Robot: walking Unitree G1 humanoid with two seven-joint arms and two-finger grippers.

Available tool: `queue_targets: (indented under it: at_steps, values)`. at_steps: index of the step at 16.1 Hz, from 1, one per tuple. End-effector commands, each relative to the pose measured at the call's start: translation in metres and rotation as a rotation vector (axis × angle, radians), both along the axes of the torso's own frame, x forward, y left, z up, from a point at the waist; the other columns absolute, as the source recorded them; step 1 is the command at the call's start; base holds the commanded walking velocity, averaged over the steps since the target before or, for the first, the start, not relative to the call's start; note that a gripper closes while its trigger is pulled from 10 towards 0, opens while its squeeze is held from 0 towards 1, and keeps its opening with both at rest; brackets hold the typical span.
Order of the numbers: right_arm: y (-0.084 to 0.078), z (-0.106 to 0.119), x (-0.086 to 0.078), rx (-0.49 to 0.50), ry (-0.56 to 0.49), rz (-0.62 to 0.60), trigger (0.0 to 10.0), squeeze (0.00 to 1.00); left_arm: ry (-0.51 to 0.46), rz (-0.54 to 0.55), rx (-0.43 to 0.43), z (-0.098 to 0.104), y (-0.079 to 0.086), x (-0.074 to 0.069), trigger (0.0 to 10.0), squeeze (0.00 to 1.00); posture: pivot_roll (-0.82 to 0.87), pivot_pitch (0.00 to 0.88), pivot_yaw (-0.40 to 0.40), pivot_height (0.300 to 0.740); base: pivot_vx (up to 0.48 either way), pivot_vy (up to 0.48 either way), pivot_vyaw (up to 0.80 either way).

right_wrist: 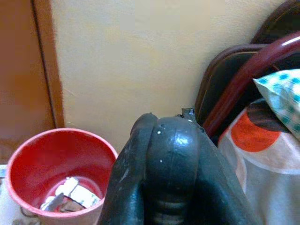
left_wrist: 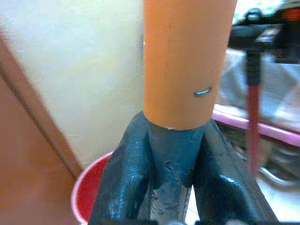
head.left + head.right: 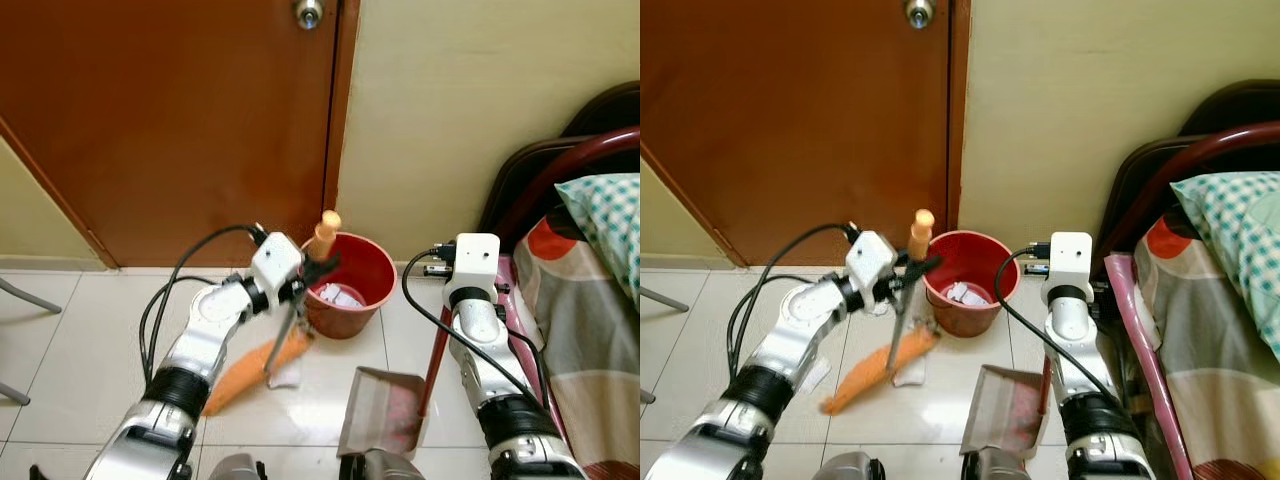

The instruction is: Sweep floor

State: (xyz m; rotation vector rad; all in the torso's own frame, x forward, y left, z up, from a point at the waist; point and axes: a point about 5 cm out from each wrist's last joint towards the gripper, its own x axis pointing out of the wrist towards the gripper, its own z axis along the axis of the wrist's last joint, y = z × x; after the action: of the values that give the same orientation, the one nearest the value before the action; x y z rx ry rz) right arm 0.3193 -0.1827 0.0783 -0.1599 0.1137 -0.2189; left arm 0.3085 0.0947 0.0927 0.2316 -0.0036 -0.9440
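This is a bedroom in a home. A bed (image 3: 590,300) with a dark curved headboard (image 3: 560,150), a checked pillow (image 3: 610,215) and a patterned cover stands against a cream wall (image 3: 480,90). Beside it a brown wooden door (image 3: 170,120) with a round knob (image 3: 309,13) meets a pale tiled floor (image 3: 70,350).

Both tools (image 2: 176,154) (image 1: 171,159) clamped shut.

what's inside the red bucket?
Crumpled white paper scraps lie at the bottom of the red bucket. The near wall hides part of the bottom, so anything lying there can't be seen.
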Motion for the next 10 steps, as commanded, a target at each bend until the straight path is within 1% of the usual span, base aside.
queue_targets:
  at_steps: [1, 3, 4, 5, 7, 8, 10]
  values:
    - [-0.01, 0.003, 0.004, -0.031, 0.007, -0.049, 10.0, 0.0, 0.029, -0.046, -0.061, 0.006, -0.004, -0.007, 10.0, 0.0, 0.0, 0.087, -0.017, 0.74, 0.0, 0.0, 0.0]
    - [-0.011, 0.002, 0.005, -0.026, 0.012, -0.059, 10.0, 0.0, 0.044, -0.049, -0.126, 0.012, -0.007, -0.013, 10.0, 0.0, 0.0, 0.094, -0.02, 0.74, 0.0, 0.0, 0.0]
    - [-0.009, 0.002, 0.006, -0.02, 0.018, -0.057, 10.0, 0.0, 0.048, -0.043, -0.176, 0.018, -0.01, -0.016, 10.0, 0.0, 0.01, 0.097, -0.021, 0.74, 0.0, 0.0, 0.0]
    - [-0.005, 0.001, 0.008, -0.014, 0.024, -0.048, 10.0, 0.0, 0.058, -0.022, -0.245, 0.025, -0.015, -0.018, 10.0, 0.0, 0.01, 0.103, -0.023, 0.74, 0.0, 0.0, 0.0]
    - [0.001, 0.002, 0.011, -0.008, 0.025, -0.026, 10.0, 0.0, 0.052, 0.009, -0.283, 0.031, -0.019, -0.019, 10.0, 0.0, 0.01, 0.113, -0.026, 0.74, 0.0, 0.0, 0.0]
    - [0.007, 0.002, 0.013, 0.001, 0.029, 0.002, 10.0, 0.0, 0.031, 0.051, -0.302, 0.035, -0.019, -0.017, 10.0, 0.0, 0.01, 0.113, -0.026, 0.74, 0.0, 0.0, 0.0]
    - [0.025, -0.007, 0.013, 0.032, 0.091, 0.112, 10.0, 0.0, -0.035, 0.202, -0.36, 0.046, -0.01, -0.008, 10.0, 0.0, 0.01, 0.123, -0.034, 0.74, 0.0, 0.0, 0.0]
